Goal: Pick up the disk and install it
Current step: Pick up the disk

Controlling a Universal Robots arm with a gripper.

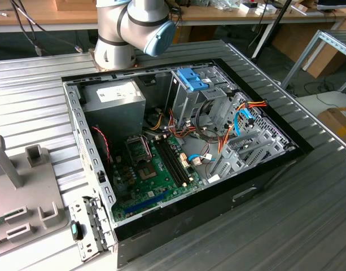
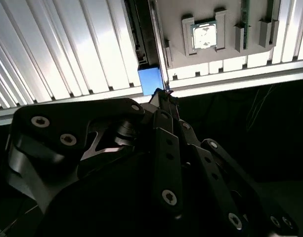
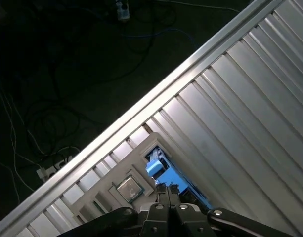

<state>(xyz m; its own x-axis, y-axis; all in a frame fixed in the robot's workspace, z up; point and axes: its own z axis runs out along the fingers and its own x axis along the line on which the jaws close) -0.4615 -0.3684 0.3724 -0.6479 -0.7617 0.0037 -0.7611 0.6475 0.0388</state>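
Note:
The disk (image 2: 150, 80) stands on edge beside a grey fixture tray (image 2: 200, 57), showing as a dark slab with a blue carrier end. In the first wrist view the blue carrier of the disk (image 3: 155, 167) lies along the ribbed table, just past my fingertips. My gripper (image 2: 163, 93) is shut, its black fingers meeting. Its tips (image 3: 167, 186) overlap the carrier's edge in the picture, and I cannot tell whether they pinch any part of it. In the exterior view the open computer case (image 1: 77, 130) sits mid-table, with the metal drive cage (image 1: 187, 104) and its blue latch (image 1: 191, 79) at the back.
The fixture tray (image 1: 26, 209) at the exterior view's left holds a square processor chip (image 2: 204, 35). Power supply box (image 1: 113, 99), motherboard (image 1: 153, 169) and loose cables (image 1: 240, 116) fill the case. The table's edge (image 3: 156, 98) runs close to the tray, dark floor beyond. The arm's base (image 1: 113, 51) stands behind the case.

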